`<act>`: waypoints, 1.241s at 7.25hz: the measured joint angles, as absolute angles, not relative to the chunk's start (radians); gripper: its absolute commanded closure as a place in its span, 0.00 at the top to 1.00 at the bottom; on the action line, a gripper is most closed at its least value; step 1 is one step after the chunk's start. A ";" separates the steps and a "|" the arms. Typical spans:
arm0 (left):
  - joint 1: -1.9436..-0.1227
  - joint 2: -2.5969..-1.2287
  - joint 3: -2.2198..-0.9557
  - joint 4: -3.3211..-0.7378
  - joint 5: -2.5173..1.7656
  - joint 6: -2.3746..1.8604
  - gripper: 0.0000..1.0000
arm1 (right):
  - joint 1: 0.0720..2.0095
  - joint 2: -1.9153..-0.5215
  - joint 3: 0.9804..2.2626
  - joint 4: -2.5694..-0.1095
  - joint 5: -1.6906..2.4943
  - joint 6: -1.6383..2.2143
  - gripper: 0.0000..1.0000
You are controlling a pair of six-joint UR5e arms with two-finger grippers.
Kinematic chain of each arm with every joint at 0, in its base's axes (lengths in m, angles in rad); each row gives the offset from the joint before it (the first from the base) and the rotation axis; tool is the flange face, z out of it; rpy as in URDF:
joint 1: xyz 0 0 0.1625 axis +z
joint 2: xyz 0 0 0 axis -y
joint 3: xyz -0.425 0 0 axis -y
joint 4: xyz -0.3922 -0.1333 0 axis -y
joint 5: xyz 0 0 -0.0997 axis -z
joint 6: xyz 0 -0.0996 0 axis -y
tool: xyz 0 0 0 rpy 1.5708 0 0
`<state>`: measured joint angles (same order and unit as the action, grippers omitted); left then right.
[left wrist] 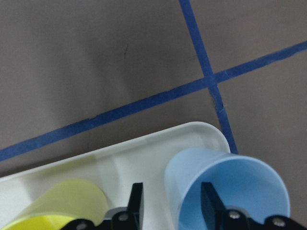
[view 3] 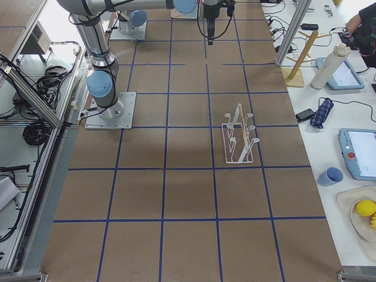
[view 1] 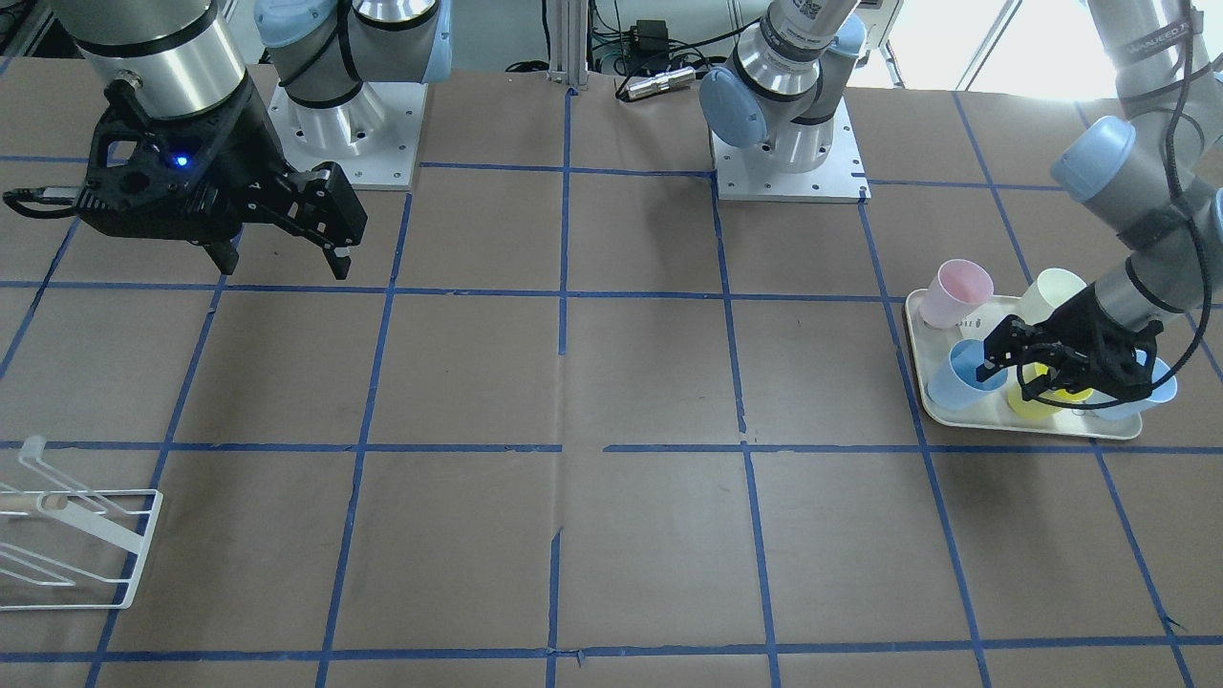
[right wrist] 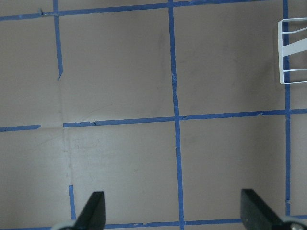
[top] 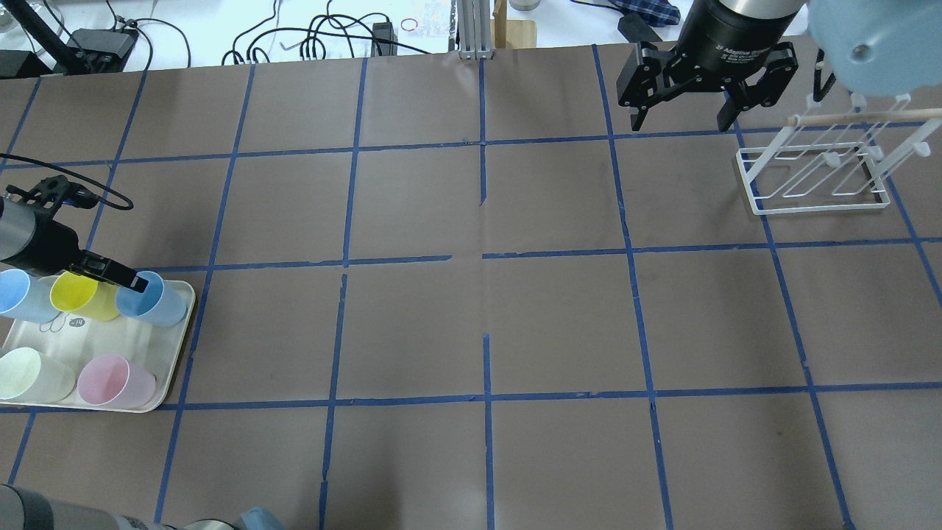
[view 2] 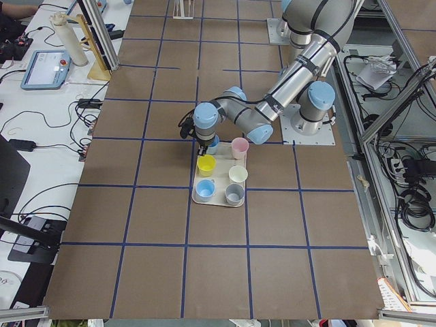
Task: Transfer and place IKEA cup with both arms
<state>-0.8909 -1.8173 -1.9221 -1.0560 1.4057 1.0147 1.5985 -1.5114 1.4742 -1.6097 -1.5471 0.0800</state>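
Observation:
The light-blue IKEA cup [top: 154,302] stands upright at the corner of the white tray [top: 176,353] nearest the table's middle; it also shows in the front view [view 1: 958,380] and the left wrist view [left wrist: 230,187]. My left gripper [top: 132,281] [view 1: 996,355] is open and straddles the cup's rim. In the left wrist view one finger [left wrist: 209,201] is inside the cup and the other finger [left wrist: 136,203] is outside, with a gap to the wall. My right gripper [top: 681,121] [view 1: 284,266] [right wrist: 173,213] is open and empty, high over the table's far right.
The tray [view 1: 1032,427] also holds a yellow cup [top: 79,294], a second blue cup [top: 22,294], a cream cup [top: 29,374] and a pink cup [top: 114,381]. A white wire rack [top: 809,180] [view 1: 81,545] stands just right of the right gripper.

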 measured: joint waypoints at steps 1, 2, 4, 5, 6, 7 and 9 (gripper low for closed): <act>-0.935 -1.788 -1.888 -1.101 1.404 0.974 0.74 | 1.598 -1.511 1.474 -1.610 -1.547 0.080 1.00; -0.989 -1.756 -1.843 -1.173 1.406 0.913 0.77 | 1.598 -1.510 1.474 -1.610 -1.547 0.079 1.00; -1.141 -1.694 -1.738 -1.302 1.422 0.709 0.82 | 1.598 -1.511 1.474 -1.611 -1.546 0.078 1.00; -1.248 -1.671 -1.682 -1.354 1.455 0.578 0.95 | 1.598 -1.511 1.474 -1.611 -1.546 0.076 1.00; -1.367 -1.653 -1.626 -1.406 1.500 0.440 1.00 | 1.598 -1.511 1.474 -1.611 -1.546 0.076 1.00; -1.485 -1.638 -1.571 -1.459 1.540 0.283 1.00 | 1.598 -1.511 1.474 -1.611 -1.546 0.075 1.00; -1.619 -1.601 -1.509 -1.542 1.567 0.065 1.00 | 1.598 -1.511 1.474 -1.611 -1.546 0.075 1.00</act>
